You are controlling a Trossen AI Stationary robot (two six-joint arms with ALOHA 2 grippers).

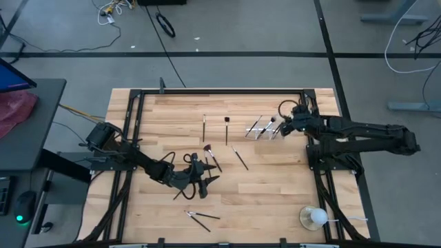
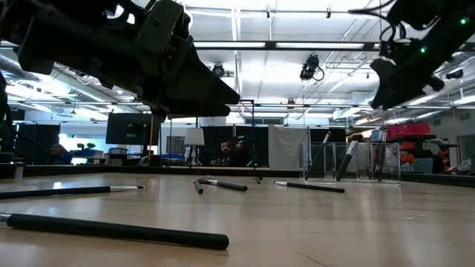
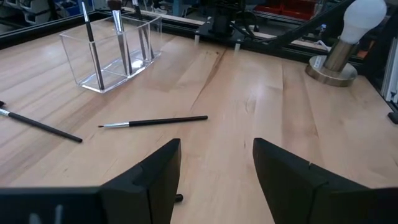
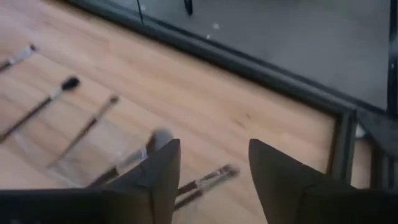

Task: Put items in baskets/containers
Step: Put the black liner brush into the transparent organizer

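Several thin dark brushes lie flat on the wooden table, among them two side by side point(image 1: 204, 126) point(image 1: 227, 129) and one point(image 1: 240, 158) at mid-table. The clear tray point(image 1: 262, 127) stands at the far right with several brushes point(image 3: 118, 34) leaning in it. My right gripper point(image 1: 282, 127) hovers open just above the tray point(image 4: 93, 155), with nothing between its fingers. My left gripper point(image 1: 196, 176) stands open low over the near left part of the table, and one brush point(image 3: 155, 121) lies ahead of it.
A round metal base with a white light bulb stands at the near right corner. Two more brushes point(image 1: 200, 219) lie near the front edge. A black frame point(image 1: 220, 91) runs around the table. Bare wood lies between the mid-table brushes and the light bulb.
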